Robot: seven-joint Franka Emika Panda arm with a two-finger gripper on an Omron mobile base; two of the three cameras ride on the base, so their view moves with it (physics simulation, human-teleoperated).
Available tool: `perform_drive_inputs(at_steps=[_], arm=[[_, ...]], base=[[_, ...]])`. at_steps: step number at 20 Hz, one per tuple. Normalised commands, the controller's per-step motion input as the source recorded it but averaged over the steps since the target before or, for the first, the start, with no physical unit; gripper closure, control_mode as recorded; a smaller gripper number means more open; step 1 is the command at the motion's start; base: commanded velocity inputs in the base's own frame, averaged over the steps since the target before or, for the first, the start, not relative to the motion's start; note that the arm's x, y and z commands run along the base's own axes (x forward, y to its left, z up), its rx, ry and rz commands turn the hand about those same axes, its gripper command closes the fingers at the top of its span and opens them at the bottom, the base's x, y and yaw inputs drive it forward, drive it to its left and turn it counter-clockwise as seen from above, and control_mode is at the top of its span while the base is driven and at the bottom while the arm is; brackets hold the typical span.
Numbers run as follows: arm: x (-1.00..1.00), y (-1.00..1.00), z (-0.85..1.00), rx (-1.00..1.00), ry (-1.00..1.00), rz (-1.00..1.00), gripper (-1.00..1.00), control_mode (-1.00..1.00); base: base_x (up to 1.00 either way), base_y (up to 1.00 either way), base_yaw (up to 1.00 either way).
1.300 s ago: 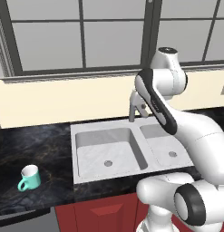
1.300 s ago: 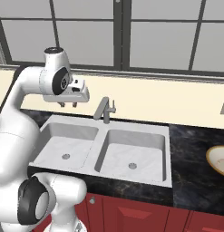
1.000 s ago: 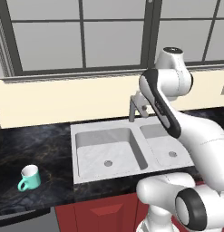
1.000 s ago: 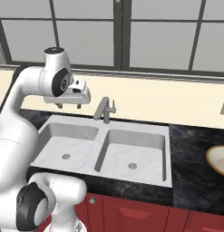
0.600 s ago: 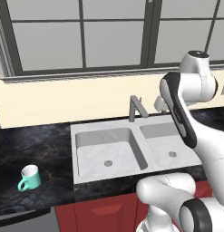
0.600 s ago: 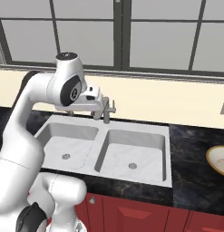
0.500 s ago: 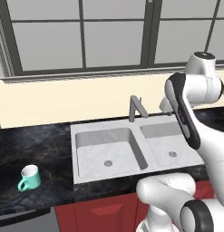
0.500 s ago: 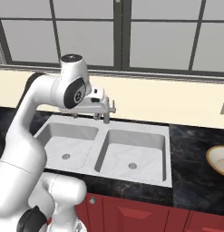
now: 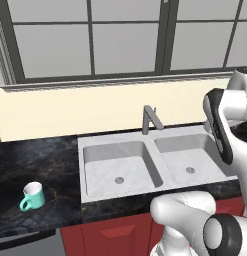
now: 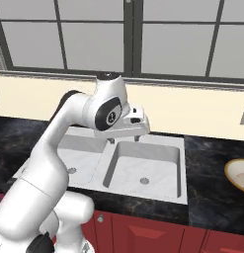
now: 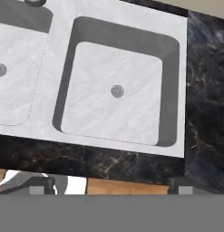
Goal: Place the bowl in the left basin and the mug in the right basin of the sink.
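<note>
Bowl (image 10: 238, 175) resting on the dark marbled counter (image 10: 212, 192) at the far right edge of the right base view, cut off by the frame, well apart from the sink (image 10: 179, 170) and to the right of the gripper (image 10: 124, 140); cream inside, tan-brown rim. Mug (image 9: 32, 196) standing upright on the counter (image 9: 45, 165) left of the sink (image 9: 85, 170) in the left base view, teal-green with white inside, handle turned toward the lower left; on the far side of the sink from the gripper. Gripper hanging above the sink over the right basin, toward its front, fingers pointing down, nothing between them; cannot tell how wide the gap stands. Right basin (image 11: 117, 90) seen from above in the hand view with its round grey drain (image 11: 117, 91); part of the left basin (image 11: 13, 68) beside it at the left edge; both basins bare. Left basin (image 9: 117, 167) and right basin (image 9: 190, 162) side by side in the left base view, grey faucet (image 9: 151, 119) rising behind their divide. Behind the sink a cream wall (image 9: 70, 110) and a dark-framed window (image 9: 95, 40); below the counter, red cabinet fronts (image 10: 143, 232).
</note>
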Motion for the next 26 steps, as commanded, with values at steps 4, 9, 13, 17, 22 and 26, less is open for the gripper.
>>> perform_drive_inputs(at_steps=[4,9,13,17,22,26], arm=[[0.0,-0.88,-0.49,-0.11,0.12,-0.15,-1.0,-1.0],[0.1,-0.83,-0.37,-0.08,0.09,-0.18,-1.0,-1.0],[0.43,-0.75,-0.27,-0.11,0.02,-0.12,-1.0,-1.0],[0.41,-0.83,-0.27,-0.08,0.03,-0.11,-1.0,-1.0],[0.24,-0.69,-0.2,-0.01,0.04,-0.1,-1.0,-1.0],[0.09,-0.53,-0.1,0.0,0.01,0.0,-1.0,-1.0]], base=[[0.0,0.0,0.0],[0.0,0.0,0.0],[0.0,0.0,0.0],[0.0,0.0,0.0],[0.0,0.0,0.0],[0.0,0.0,0.0]])
